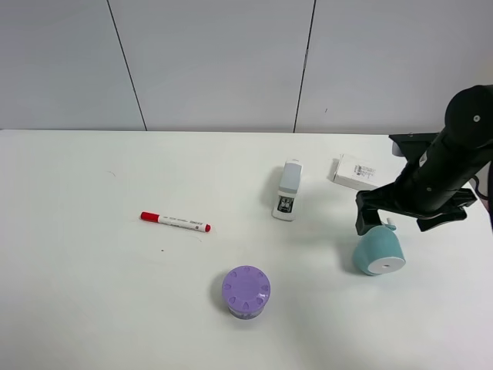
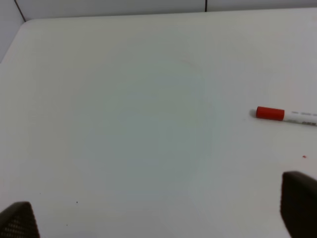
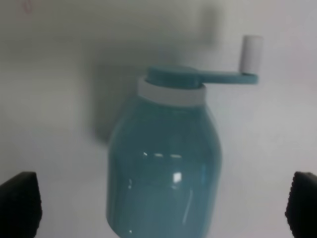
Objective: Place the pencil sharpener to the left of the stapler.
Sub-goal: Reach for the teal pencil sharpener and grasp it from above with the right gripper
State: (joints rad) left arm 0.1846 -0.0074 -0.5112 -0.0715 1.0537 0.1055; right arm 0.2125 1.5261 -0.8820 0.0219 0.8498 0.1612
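The pencil sharpener [image 1: 379,252] is laid on its side on the table [image 1: 92,293], right of the stapler [image 1: 288,190]; the right claw [image 1: 397,221] is spread just above it, straddling its long axis.

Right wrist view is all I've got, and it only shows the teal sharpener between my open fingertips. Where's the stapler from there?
Observer: In the high view the stapler lies to the left of the pencil sharpener and a little farther back, well apart from it.
Operator: Okay. Is anything lying on the stapler's left side?
Observer: A red-capped marker lies on that side, a good way off from the stapler.
Operator: Anything else I might bump while carrying it across?
Observer: A purple jar stands nearer the front edge, below and slightly left of the stapler in the high view.
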